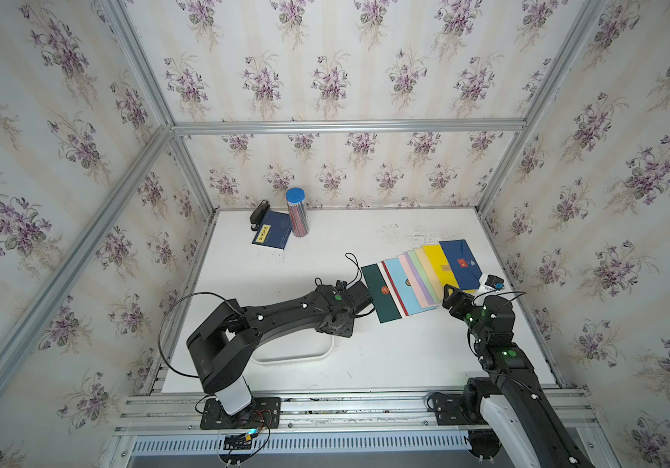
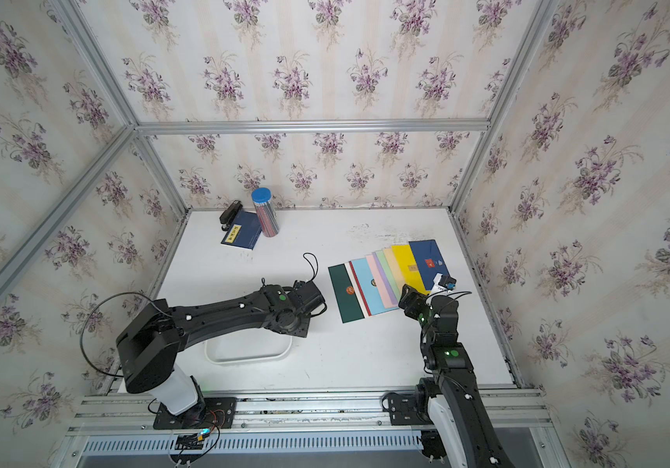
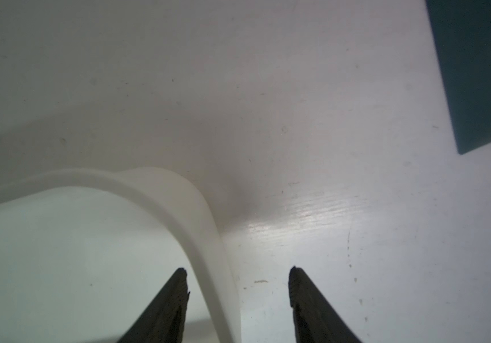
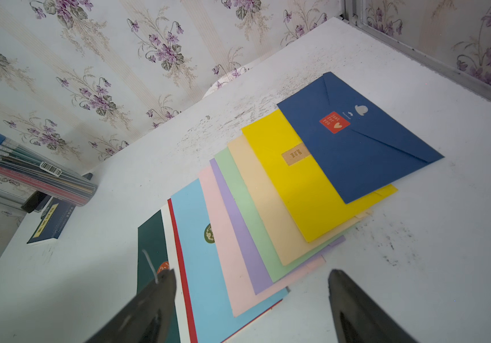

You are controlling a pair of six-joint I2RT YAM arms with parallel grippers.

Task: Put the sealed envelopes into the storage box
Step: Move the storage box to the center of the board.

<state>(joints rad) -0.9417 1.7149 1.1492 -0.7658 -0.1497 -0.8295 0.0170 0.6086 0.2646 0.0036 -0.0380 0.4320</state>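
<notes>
The sealed envelopes (image 1: 410, 283) lie fanned out on the right half of the table in both top views, from a dark green envelope (image 1: 382, 298) to a navy envelope (image 4: 357, 148) on top of a yellow one (image 4: 300, 190). My right gripper (image 4: 251, 285) hovers open over the near edge of the fan, holding nothing. The storage box (image 1: 297, 358), a shallow white tray, sits near the front left, partly under my left arm. My left gripper (image 3: 238, 282) is open astride a corner of the box's rim (image 3: 179, 190), one finger inside and one outside.
At the back left stand a clear pencil tube with a blue lid (image 1: 297, 212), a navy booklet (image 1: 271, 235) and a black stapler (image 1: 258, 214). Aluminium frame posts and papered walls enclose the table.
</notes>
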